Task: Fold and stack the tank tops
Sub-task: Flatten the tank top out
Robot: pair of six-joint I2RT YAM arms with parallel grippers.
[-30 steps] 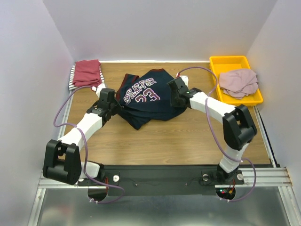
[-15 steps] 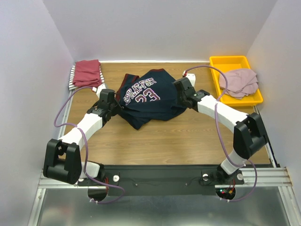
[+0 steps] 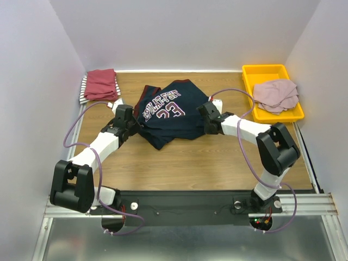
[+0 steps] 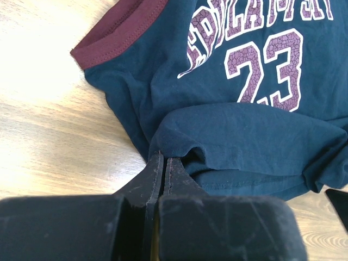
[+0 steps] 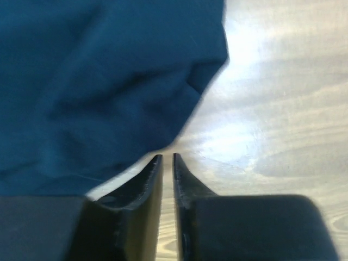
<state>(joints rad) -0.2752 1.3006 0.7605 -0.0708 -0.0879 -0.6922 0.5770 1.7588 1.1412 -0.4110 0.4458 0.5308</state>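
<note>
The navy jersey (image 3: 168, 114) with maroon trim and the number 23 lies crumpled in the middle of the table. My left gripper (image 3: 132, 124) is at its left edge, shut on a puckered fold of navy cloth (image 4: 244, 125) at its fingertips (image 4: 163, 159). At the jersey's right edge my right gripper (image 3: 204, 123) sits low over the wood. Its jaws (image 5: 167, 157) stand a narrow slit apart with nothing between them, just short of the navy hem (image 5: 98, 81). A dark-red top (image 3: 101, 84) lies folded on a striped one (image 3: 83, 93) at the back left.
A yellow tray (image 3: 265, 70) at the back right holds a crumpled dusty-pink top (image 3: 275, 95). White walls close in the left, back and right sides. Bare wood runs along the front of the table.
My right gripper has moved from the jersey's upper right edge toward its near right corner, and its jaws have narrowed. The left arm and the jersey have not moved.
</note>
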